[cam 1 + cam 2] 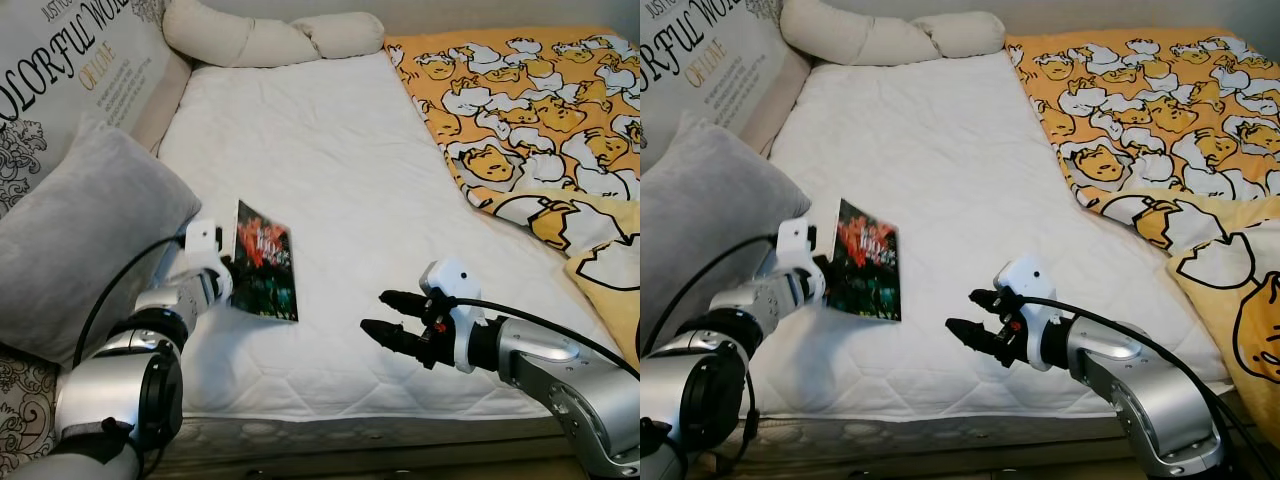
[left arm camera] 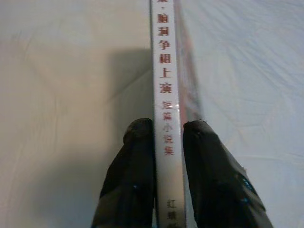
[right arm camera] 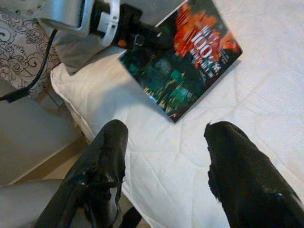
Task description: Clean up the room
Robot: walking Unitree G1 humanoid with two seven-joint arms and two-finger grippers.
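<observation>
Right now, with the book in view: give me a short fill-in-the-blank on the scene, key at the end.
1. The left tool is shut on the ____ of the book.
2. The right tool hovers over the white mattress with its fingers ____.
3. The gray pillow lies on the robot's ____ side.
4. The duck-print blanket is mostly ____ in color.

Missing words: spine; open; left; yellow

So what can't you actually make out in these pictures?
- Book: back cover faces away in the eye views; title print too small there.
- Spine text: cut off by the left wrist view's top edge, and the left gripper's fingers flank its lower part.
- Right gripper: its arm runs off the frame's lower edge.
</observation>
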